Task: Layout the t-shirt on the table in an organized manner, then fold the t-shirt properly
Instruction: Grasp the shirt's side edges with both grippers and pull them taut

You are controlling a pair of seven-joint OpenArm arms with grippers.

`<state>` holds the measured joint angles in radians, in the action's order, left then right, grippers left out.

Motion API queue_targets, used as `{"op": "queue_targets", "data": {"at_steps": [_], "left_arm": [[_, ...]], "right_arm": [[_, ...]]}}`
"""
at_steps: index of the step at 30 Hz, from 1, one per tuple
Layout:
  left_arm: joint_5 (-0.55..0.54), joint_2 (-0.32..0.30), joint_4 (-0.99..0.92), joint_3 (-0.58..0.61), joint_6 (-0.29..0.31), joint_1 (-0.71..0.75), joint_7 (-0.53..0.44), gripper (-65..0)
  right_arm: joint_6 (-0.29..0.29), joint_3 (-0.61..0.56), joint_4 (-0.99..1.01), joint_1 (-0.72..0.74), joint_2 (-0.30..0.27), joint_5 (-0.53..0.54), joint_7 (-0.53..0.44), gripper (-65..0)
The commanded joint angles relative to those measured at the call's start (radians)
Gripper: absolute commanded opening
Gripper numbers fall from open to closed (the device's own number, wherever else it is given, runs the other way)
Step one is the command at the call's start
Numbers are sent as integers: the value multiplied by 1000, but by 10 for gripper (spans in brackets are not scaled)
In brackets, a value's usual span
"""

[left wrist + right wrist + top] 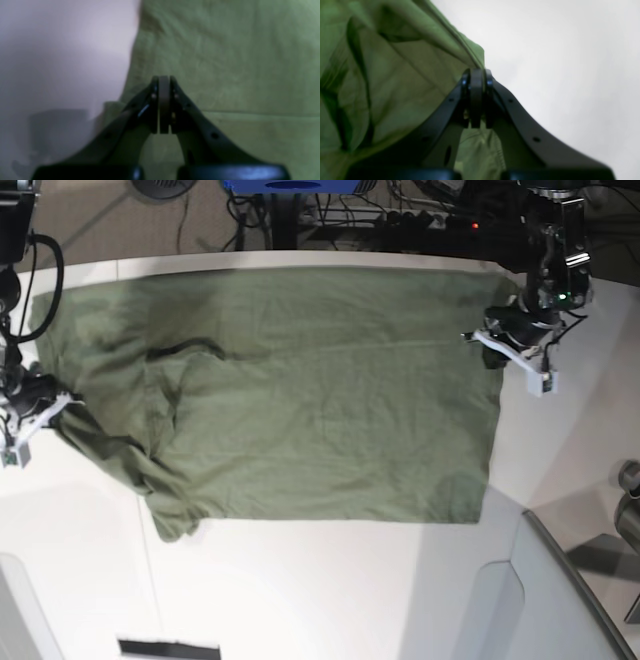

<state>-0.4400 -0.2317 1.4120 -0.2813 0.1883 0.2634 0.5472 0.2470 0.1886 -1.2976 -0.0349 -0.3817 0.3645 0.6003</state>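
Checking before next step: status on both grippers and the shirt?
Left gripper shut at the t-shirt edge. Right gripper shut on bunched sleeve-side fabric. Shirt mostly spread on the table, right-arm side still rumpled. Nothing in the way.

The t-shirt (300, 400) lies spread across the far half of the desk (330, 600), its far edge running along the desk's far edge. The near half of the desk lies before it. The left tool (497, 340) sits at the shirt's right edge near the far right corner — the right tool (50, 402) at its left edge, by the desk's left side, where the cloth bunches toward the near left.
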Motion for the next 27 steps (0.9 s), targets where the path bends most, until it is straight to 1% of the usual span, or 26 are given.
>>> {"op": "queue_targets", "data": {"at_steps": [1, 3, 7, 10, 13, 15, 18, 19, 20, 22, 24, 25, 26, 27], "left_arm": [[16, -1, 11, 1, 6, -13, -13, -650], [37, 18, 0, -2, 6, -19, -13, -650], [40, 24, -7, 4, 6, -31, -13, -650], [40, 24, -9, 4, 6, -36, -13, -650], [40, 24, -9, 0, 6, -37, -13, -650], [40, 22, -9, 0, 6, -39, -13, -650], [40, 22, -9, 0, 6, -39, -13, -650], [40, 22, -9, 0, 6, -39, -13, -650], [40, 22, -9, 0, 6, -39, -13, -650], [40, 22, -9, 0, 6, -39, -13, -650], [40, 22, -13, -2, 6, -39, -13, -650], [40, 21, -18, -2, 6, -40, -13, -650], [40, 21, -26, -2, 6, -40, -13, -650], [40, 21, -30, -2, 6, -40, -13, -650]], "right_arm": [[1, 9, -40, -3, -9, 6, -3, -650], [1, 10, -86, -35, 3, 6, 0, -650], [1, 10, -179, -107, 16, 6, 2, -650], [1, 10, -227, -164, 48, 6, 2, -650], [1, 10, -239, -214, 57, 6, 2, -650], [1, 10, -230, -233, 83, 6, 2, -648], [-1, 10, -230, -250, 96, 6, 2, -638], [-1, 10, -230, -256, 96, 6, 4, -614], [-1, 10, -230, -257, 96, 6, 13, -564], [-1, 10, -239, -257, 96, 6, 66, -434], [-1, 10, -273, -254, 96, 6, 93, -321], [-1, 10, -297, -254, 96, 6, 93, -279], [-1, 13, -330, -254, 94, 6, 93, -255], [-1, 28, -356, -254, 91, 6, 94, -251]]}}
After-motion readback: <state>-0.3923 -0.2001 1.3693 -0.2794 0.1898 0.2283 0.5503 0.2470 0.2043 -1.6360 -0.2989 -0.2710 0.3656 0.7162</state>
